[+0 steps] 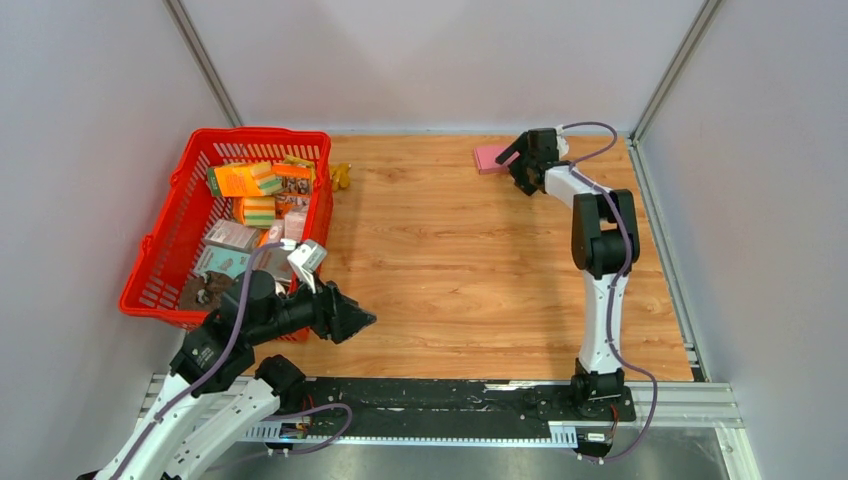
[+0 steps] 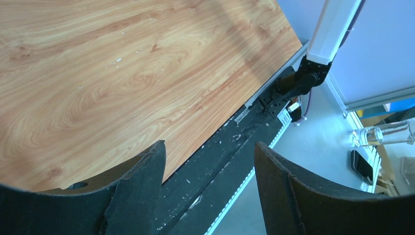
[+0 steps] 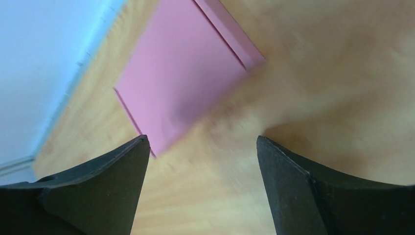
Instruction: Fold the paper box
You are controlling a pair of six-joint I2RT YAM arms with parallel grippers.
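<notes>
We find paper box [image 3: 186, 83] lying at far edge of desk [image 1: 450, 270]. Right tool [image 3: 201, 142] hovers just before it, wide open, empty, presumably to grip it. Left tool [image 2: 209, 147] open, empty, waits beside basket [image 1: 160, 235].

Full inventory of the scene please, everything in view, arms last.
paper box: 1, pink, flat on the far edge of the table, just ahead of the right gripper, not gripped
basket: 1, red plastic, far left of the table
packages: several, exact count unclear, orange and grey printed, piled in the basket
small object: 1, yellowish, on the table beside the basket's far right corner, too small to identify
table: 1, wood grain
left gripper: 1, black, open, empty, raised near the basket's near corner
right gripper: 1, black, open, over the near edge of the paper box
</notes>
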